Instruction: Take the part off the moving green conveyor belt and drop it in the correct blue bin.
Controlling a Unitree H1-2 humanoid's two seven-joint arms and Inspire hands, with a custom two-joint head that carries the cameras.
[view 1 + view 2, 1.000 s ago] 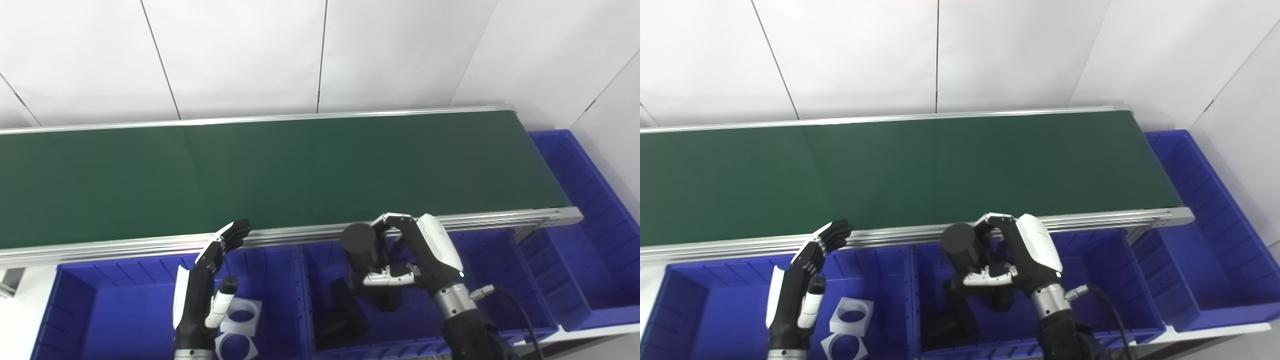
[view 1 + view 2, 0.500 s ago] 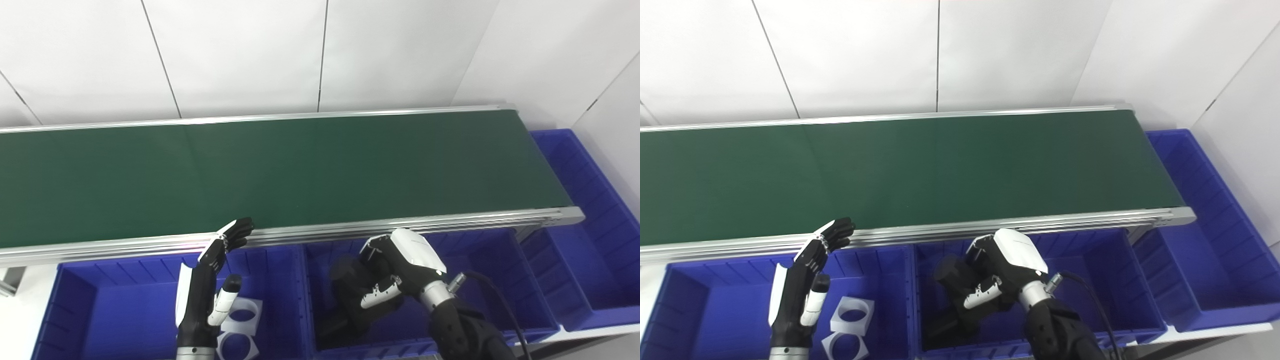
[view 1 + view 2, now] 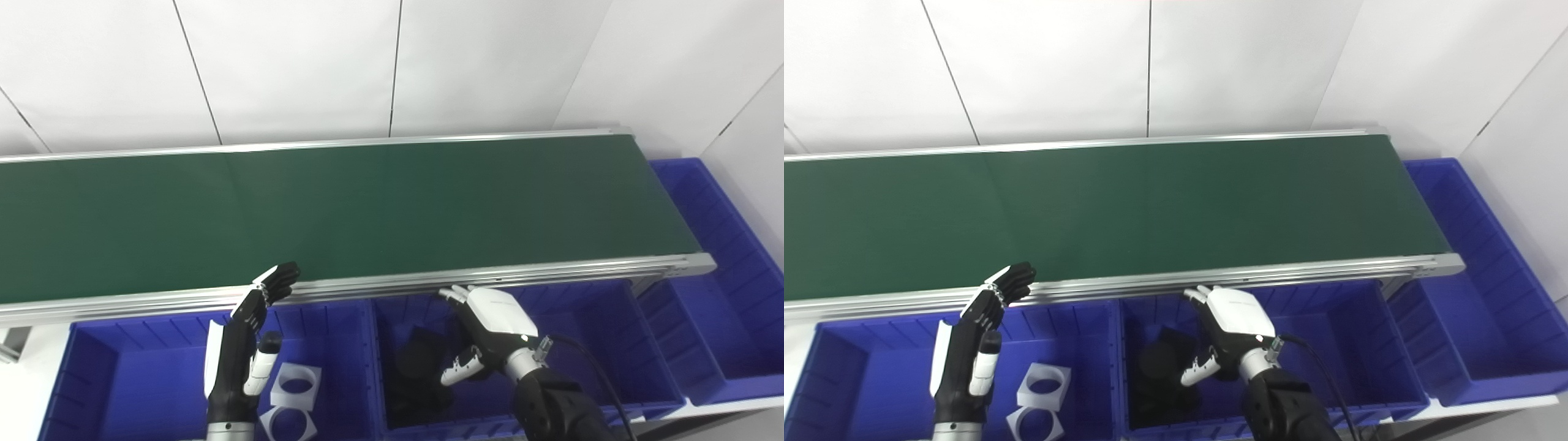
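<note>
While the right hand (image 3: pixel 493 321) is hanging open over the middle blue bin (image 3: pixel 603 318), just above the black cylinder (image 3: pixel 1159 361), its fingers (image 3: pixel 1197 296) are risking bumping the conveyor belt's (image 3: pixel 343 208) metal rail (image 3: pixel 392 285) on lifting, and the left hand (image 3: pixel 968 343) is waiting open.

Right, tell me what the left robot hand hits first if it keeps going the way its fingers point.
Probably the silver aluminium rail along the green conveyor belt's near edge. The left robot hand is open, its fingertips already beside that rail; depth is unclear.
</note>
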